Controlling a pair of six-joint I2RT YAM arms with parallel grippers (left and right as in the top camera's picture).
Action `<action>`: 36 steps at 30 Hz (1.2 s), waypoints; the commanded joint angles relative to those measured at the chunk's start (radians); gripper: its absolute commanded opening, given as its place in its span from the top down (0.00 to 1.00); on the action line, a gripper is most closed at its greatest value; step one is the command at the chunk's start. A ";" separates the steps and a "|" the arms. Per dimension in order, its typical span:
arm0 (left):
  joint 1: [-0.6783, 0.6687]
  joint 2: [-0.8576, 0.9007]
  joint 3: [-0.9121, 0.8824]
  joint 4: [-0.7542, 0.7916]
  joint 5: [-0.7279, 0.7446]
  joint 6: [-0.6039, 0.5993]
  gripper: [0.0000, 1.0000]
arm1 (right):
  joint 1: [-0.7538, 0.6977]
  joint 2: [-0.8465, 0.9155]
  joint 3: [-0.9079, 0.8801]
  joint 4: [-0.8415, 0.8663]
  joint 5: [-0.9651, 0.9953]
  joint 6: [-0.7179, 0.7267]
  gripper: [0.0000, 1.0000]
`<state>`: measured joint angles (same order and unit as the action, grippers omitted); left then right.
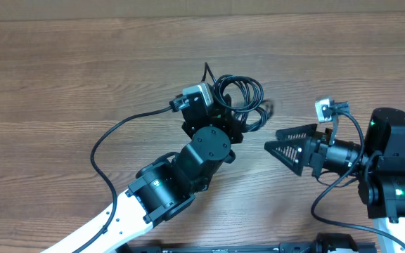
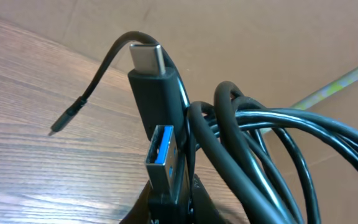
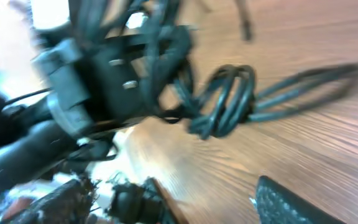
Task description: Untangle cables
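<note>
The right fingers (image 1: pixel 290 154) stand apart, empty, pointing across the counter (image 1: pixel 83 70) at the cables (image 1: pixel 243 95), near them but not touching. In the right wrist view the picture is smeared. Both padded fingers show at the lower edge, and beyond them a knot of black loops (image 3: pixel 225 102) hangs above the wood.

The left fingers (image 2: pixel 166 208) are cut off at the bottom of their own view and hidden under the wrist from overhead. They appear clamped on the bundle just below two plugs standing upright side by side, a flat one with a blue tongue (image 2: pixel 163 152) and a taller one with a small silver tip (image 2: pixel 146 57). The loops (image 2: pixel 260 134) spill away to the right. Farther off, one thin loose end (image 2: pixel 79 102) droops toward the counter.
</note>
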<state>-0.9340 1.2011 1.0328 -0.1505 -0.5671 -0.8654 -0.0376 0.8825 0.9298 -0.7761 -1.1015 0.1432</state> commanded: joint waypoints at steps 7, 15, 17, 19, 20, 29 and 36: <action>0.004 -0.002 0.013 0.003 0.045 0.028 0.96 | 0.005 -0.010 0.019 -0.006 0.129 0.070 0.00; 0.005 -0.002 0.013 -0.063 0.138 0.428 0.96 | 0.005 -0.010 0.019 -0.006 0.071 0.071 0.00; 0.005 -0.002 0.013 -0.067 0.135 0.479 0.96 | 0.005 -0.010 0.019 0.014 0.013 0.074 0.00; 0.005 -0.002 0.013 -0.066 0.134 0.524 0.96 | 0.005 -0.010 0.019 0.039 -0.023 0.107 0.00; 0.005 -0.001 0.013 -0.066 0.135 0.543 0.96 | 0.005 -0.010 0.019 0.049 -0.031 0.128 0.00; 0.004 0.003 0.013 -0.038 0.225 0.580 0.96 | 0.005 -0.010 0.019 0.109 -0.073 0.328 0.04; 0.004 0.008 0.013 0.035 0.346 0.661 0.96 | 0.005 -0.010 0.019 0.165 -0.098 0.471 0.37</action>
<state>-0.9340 1.2022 1.0328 -0.1471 -0.3031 -0.2638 -0.0376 0.8825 0.9298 -0.6254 -1.1728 0.5224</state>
